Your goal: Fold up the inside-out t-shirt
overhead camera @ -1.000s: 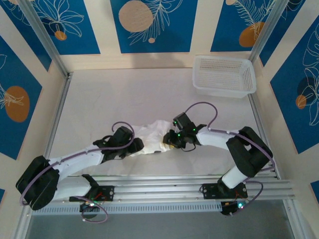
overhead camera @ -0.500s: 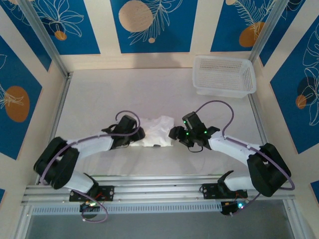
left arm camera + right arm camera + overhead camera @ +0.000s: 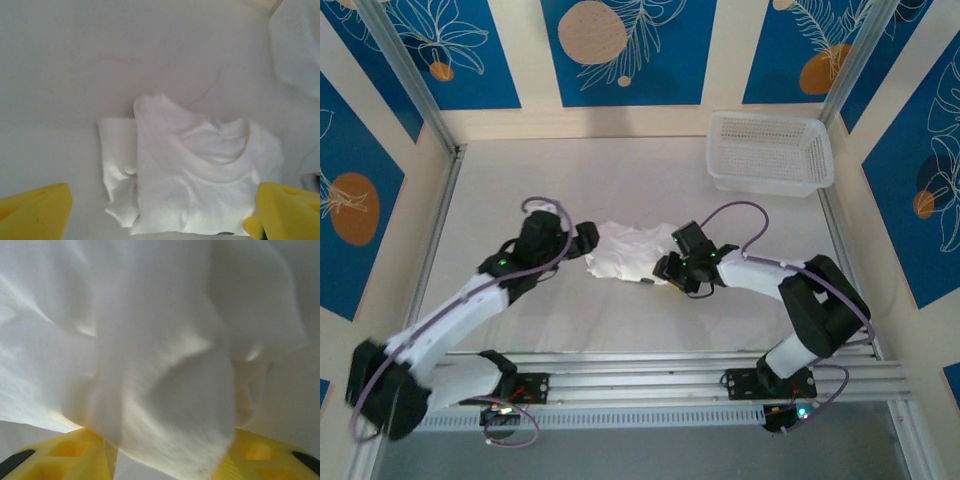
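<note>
Plainly, the left gripper stands wide open with nothing between its yellow fingers, just beside the left edge of the inside-out t-shirt. The shirt lies folded mid-table, its long axis running left to right between the two arms. The right gripper meets its right edge and looks the nearer tool. Cloth fills the gap between its half-parted fingers, but blur hides whether it is pinched. Sleeves and hem are hard to make out. The mesh basket sits well apart.
</note>
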Action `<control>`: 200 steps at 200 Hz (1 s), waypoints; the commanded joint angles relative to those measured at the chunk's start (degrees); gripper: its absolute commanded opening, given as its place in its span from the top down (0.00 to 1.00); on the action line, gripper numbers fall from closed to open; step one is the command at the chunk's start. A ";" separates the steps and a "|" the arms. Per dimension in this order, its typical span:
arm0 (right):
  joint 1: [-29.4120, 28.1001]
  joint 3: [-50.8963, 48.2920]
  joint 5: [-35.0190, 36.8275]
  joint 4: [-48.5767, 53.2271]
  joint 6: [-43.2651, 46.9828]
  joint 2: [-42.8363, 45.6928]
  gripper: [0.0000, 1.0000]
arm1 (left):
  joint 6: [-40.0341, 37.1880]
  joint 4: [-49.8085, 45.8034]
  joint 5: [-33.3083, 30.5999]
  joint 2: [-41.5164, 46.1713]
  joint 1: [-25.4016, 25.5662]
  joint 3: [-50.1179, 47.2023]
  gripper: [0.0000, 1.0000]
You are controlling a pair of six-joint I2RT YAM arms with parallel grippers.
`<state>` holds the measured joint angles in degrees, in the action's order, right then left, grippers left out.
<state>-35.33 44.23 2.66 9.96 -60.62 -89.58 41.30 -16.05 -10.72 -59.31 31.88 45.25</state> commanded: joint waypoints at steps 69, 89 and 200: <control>-7.18 48.82 -2.45 2.03 8.99 -37.44 0.63 | 6.81 -21.91 -9.32 16.22 -2.22 -6.05 0.06; -7.45 71.54 -3.71 6.23 11.40 -51.09 0.62 | 7.09 -22.10 -8.52 14.88 -3.50 -5.09 0.07; -0.35 64.76 -14.30 2.13 20.37 -29.42 0.36 | 6.57 4.88 12.57 -12.77 -28.02 2.14 0.19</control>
<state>-36.80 128.88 -9.52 22.31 -43.38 -140.03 47.22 -23.53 -5.89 -63.44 9.41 43.29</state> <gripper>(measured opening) 0.636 0.844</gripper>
